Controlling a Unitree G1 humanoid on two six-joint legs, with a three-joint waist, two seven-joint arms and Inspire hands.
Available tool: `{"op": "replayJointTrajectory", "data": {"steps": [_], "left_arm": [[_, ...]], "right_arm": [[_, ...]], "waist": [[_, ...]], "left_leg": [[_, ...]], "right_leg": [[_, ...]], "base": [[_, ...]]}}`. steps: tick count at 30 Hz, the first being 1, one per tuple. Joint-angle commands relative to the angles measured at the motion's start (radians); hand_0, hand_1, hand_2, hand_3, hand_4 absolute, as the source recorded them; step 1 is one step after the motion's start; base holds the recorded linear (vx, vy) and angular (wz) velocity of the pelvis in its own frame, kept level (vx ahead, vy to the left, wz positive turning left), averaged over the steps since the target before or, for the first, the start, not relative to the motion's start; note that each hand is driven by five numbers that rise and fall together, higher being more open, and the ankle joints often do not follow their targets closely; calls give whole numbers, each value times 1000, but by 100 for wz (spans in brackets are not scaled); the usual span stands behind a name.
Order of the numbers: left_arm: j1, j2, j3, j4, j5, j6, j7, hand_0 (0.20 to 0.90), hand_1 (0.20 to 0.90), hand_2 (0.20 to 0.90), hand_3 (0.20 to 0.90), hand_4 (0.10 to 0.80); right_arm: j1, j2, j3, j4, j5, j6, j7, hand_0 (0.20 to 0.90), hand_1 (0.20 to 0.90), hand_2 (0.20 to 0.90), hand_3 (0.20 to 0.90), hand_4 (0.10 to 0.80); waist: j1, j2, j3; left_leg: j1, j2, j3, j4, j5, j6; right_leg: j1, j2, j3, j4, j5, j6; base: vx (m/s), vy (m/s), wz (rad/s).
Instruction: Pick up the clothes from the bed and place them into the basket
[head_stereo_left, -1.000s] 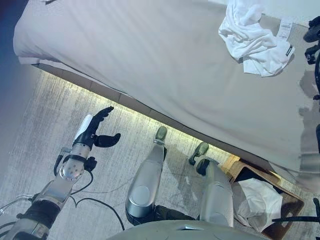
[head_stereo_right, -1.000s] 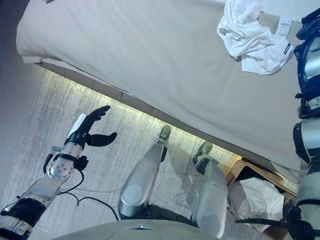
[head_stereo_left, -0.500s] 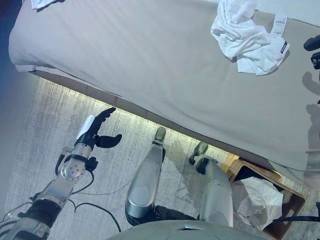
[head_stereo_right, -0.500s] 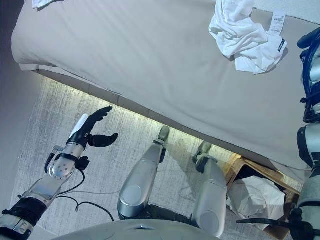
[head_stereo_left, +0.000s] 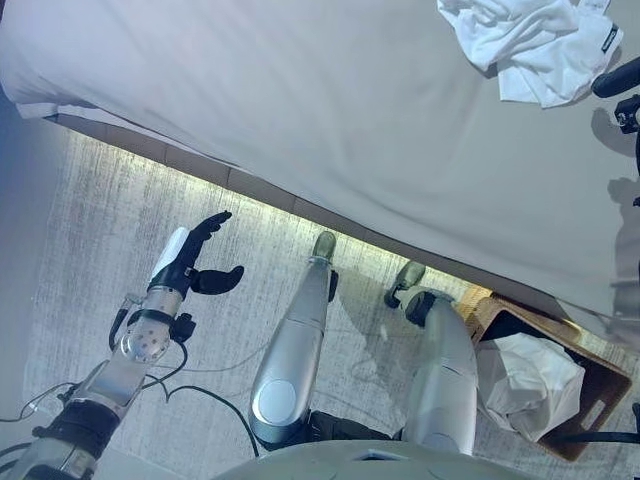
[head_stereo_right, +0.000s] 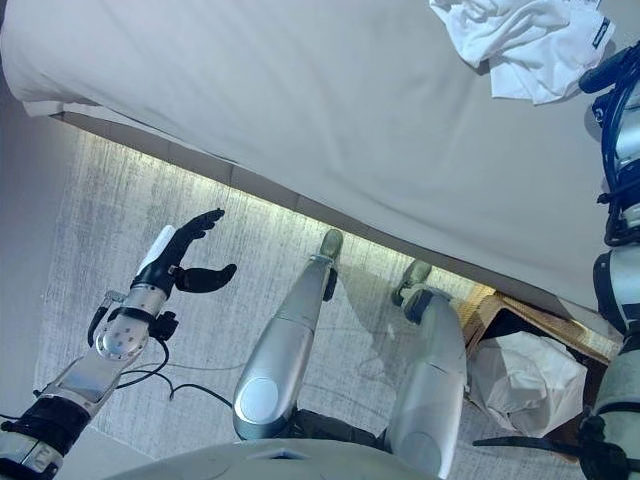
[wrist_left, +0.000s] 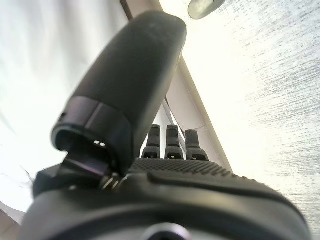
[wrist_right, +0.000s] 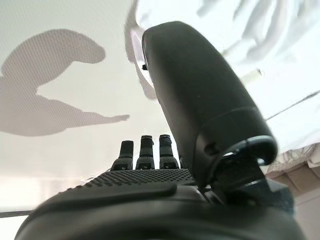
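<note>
Right hand (wrist_right: 165, 150) is the one that matters: it hangs over the bed (head_stereo_left: 300, 110) with straight, relaxed fingers and nothing in it, and only a bit of it pokes in at the right edge of the head views. Crumpled white clothes (head_stereo_left: 540, 45) sit on the far right part of the bed, just beside that hand and a little toward the robot's left of it, so the right arm is way nearer. Can't really call a long axis on the pile, it's just a bunched heap. Left hand (head_stereo_left: 190, 265) hangs low over the floor (head_stereo_left: 110, 220) on the near side of the bed, also with loose spread fingers and empty, well apart from the clothes. Basket (head_stereo_left: 590, 400) stands on the floor at the bed's near edge on the right, already holding some white cloth (head_stereo_left: 530, 385). Nothing seems to stand between hand and pile, just bare sheet.
</note>
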Motion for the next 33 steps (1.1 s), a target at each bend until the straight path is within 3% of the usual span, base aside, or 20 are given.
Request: {"op": "replayJointTrajectory", "data": {"steps": [1, 8, 13, 16, 20, 21, 22, 23, 33], "left_arm": [[62, 44, 74, -91, 13, -64, 77, 900, 900, 900, 900, 800], [36, 62, 82, -113, -25, -63, 93, 900, 900, 900, 900, 800], [41, 82, 108, -115, -44, -88, 111, 900, 900, 900, 900, 800], [47, 90, 131, -112, -55, -104, 108, 900, 900, 900, 900, 800], [53, 101, 146, -120, -53, -115, 101, 900, 900, 900, 900, 800], [57, 102, 148, -120, -51, -119, 98, 900, 900, 900, 900, 800], [65, 102, 150, -120, -49, -124, 93, 900, 900, 900, 900, 800], [77, 102, 157, -119, -45, -129, 87, 900, 900, 900, 900, 800], [135, 89, 176, -83, -18, -175, 49, 900, 900, 900, 900, 800]], "right_arm": [[-52, -98, 55, -76, 17, -47, -44, 900, 900, 900, 900, 800], [-128, -93, 70, -18, 88, -64, -50, 900, 900, 900, 900, 800], [-199, -100, 110, -7, 181, -68, -62, 900, 900, 900, 900, 800], [-220, -97, 109, 11, 225, -91, -63, 900, 900, 900, 900, 800], [-231, -103, 85, 8, 284, -146, -82, 688, 688, 688, 653, 553], [-231, -105, 79, 2, 298, -156, -86, 484, 484, 484, 414, 314], [-225, -109, 67, -11, 309, -171, -102, 439, 439, 439, 362, 262], [-213, -114, 51, -25, 314, -184, -103, 300, 300, 300, 200, 100], [-109, -126, -18, -70, 269, -185, -79, 300, 300, 300, 200, 100]], "waist": [[-13, 22, -49], [3, 10, -49], [17, -12, -49], [23, -24, -49], [31, -38, -49], [33, -40, -49], [34, -42, -49], [34, -45, -49], [35, -67, -49]], "left_leg": [[-78, 17, 107, 152, -101, 77], [-247, -32, 84, 320, -160, 106], [-329, -62, 64, 400, -181, 103], [-345, -64, 56, 441, -200, 107], [-357, -70, 42, 479, -211, 101], [-357, -72, 37, 482, -212, 99], [-356, -73, 32, 486, -212, 97], [-349, -72, 28, 485, -214, 96], [-189, -36, 16, 422, -200, 76]], "right_leg": [[-18, 40, -48, 127, -71, -23], [-190, 9, -41, 280, -102, -4], [-257, 10, -59, 349, -117, -1], [-271, 7, -70, 388, -130, 0], [-267, 5, -83, 409, -136, 3], [-265, 6, -84, 409, -135, 4], [-259, 8, -85, 406, -134, 4], [-249, 11, -85, 401, -134, 6], [-70, 55, -76, 274, -113, -4]], "base": [[-41, -64, 19], [-55, -48, 14], [-47, -28, 6], [10, -18, 0], [35, -63, 3], [36, -46, 3], [44, -30, -3], [50, -22, -15], [64, 3, 3]]}}
